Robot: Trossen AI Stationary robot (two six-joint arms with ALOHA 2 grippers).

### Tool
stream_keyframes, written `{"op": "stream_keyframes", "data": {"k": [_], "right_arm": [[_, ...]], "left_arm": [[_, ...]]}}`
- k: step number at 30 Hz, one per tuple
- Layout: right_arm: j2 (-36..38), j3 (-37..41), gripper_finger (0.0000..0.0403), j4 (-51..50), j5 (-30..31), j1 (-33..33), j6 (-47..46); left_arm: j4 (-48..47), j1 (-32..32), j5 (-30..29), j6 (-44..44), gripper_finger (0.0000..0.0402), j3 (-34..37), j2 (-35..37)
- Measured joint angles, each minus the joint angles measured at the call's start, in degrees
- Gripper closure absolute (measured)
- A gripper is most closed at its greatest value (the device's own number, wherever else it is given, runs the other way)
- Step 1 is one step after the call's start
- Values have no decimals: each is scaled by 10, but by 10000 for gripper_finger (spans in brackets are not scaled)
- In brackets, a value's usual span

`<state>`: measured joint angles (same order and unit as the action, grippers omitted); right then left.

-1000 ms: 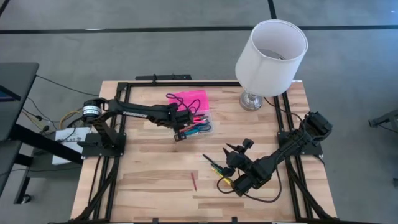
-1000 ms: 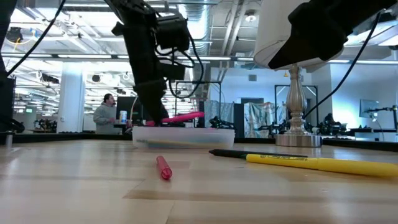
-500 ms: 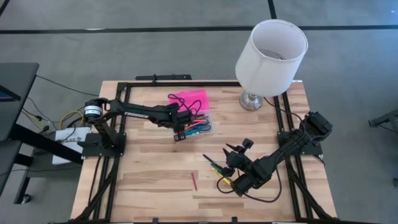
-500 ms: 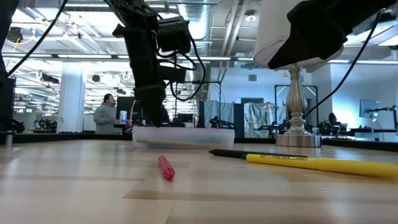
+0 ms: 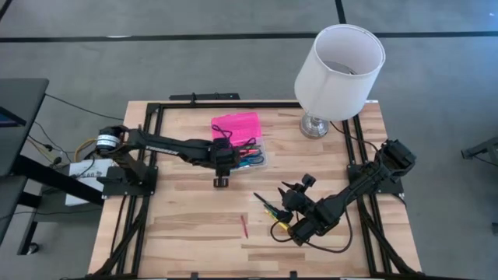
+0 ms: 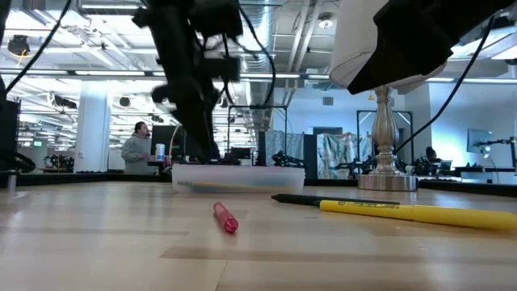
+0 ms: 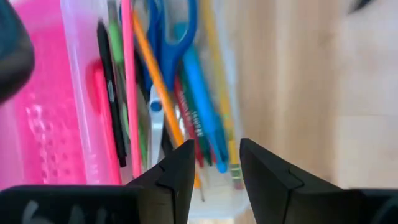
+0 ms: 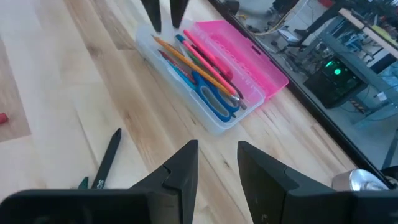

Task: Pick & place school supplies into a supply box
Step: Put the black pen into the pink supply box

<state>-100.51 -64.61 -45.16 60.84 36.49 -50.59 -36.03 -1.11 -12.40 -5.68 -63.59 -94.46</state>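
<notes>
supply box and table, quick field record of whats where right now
supply box: open, clear base holding pens, pencils and scissors; pink lid folded back
left gripper: open, empty, over the box's near end
right gripper: open, empty, hovering by the loose pens
still on table: red pen, yellow marker, dark pen
lamp: far right corner

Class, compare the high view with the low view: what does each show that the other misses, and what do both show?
High only: the pink lid and the supplies inside the box, with the left end effector open beside it. Low only: a person in the room behind. Both: the red marker, yellow marker and lamp.
</notes>
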Motion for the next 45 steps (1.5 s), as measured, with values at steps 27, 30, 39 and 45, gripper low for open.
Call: {"op": "stream_keyframes", "data": {"k": [27,30,39,45], "right_arm": [[-1,42,296,298,-195,-41,190],[-1,42,296,306,-205,-44,188],[-1,42,296,303,-218,-48,145],[-29,43,296,291,-253,-56,119]], "left_arm": [[400,282,-62,116,278,463,499],[437,323,-81,116,278,497,517],[448,416,-184,106,278,529,526],[447,431,-209,100,278,529,526]]}}
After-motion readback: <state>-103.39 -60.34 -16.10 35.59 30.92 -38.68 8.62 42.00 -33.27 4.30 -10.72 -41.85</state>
